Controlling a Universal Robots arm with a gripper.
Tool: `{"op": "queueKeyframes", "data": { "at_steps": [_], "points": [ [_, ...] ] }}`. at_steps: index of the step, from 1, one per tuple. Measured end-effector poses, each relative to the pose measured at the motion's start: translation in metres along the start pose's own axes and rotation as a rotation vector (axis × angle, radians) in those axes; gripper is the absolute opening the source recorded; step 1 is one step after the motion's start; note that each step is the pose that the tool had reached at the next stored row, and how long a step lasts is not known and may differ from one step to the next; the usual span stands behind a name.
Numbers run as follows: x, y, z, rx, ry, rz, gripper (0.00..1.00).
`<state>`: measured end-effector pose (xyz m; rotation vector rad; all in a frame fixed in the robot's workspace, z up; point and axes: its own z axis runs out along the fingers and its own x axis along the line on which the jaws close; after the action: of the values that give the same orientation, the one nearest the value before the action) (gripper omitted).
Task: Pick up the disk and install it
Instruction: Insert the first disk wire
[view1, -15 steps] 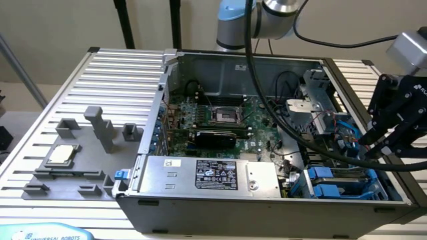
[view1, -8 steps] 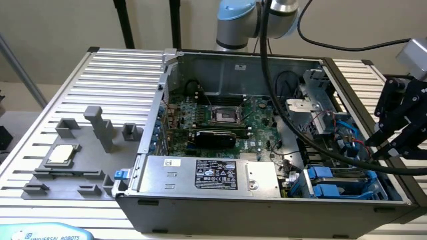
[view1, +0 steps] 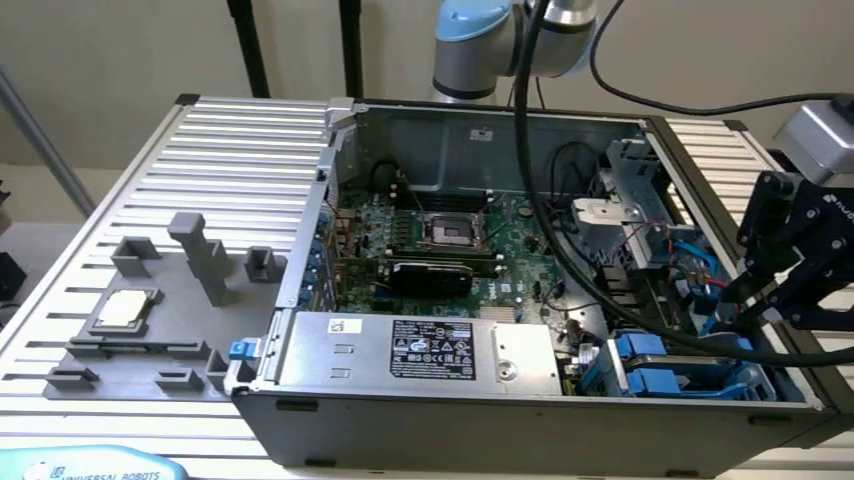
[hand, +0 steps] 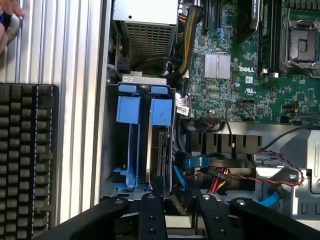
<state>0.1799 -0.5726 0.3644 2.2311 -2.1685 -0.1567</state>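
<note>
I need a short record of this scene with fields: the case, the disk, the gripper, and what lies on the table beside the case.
case: computer case, open, on a slatted metal table
disk: disk, blue-framed, on edge in the drive bay
neighbour: second blue carrier beside it in the same bay
gripper: gripper over the bay, close to the disk's end; hold unclear
table: grey fixture with a small square chip on it

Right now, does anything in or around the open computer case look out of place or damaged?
Nothing looks spilled or broken. One oddity: a person's hand is at the slotted table beside the Dell case while the gripper hangs over the drive bay, where the disk sits beside a second blue carrier.
</note>
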Motion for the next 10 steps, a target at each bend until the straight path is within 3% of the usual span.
{"op": "queueKeyframes", "data": {
  "at_steps": [7,10],
  "points": [
    [-0.01,0.0036,0.0129,0.0018,0.0009,-0.007,0.31],
    [-0.015,0.0046,0.0146,0.0016,0.0015,-0.009,0.45]
  ]
}}
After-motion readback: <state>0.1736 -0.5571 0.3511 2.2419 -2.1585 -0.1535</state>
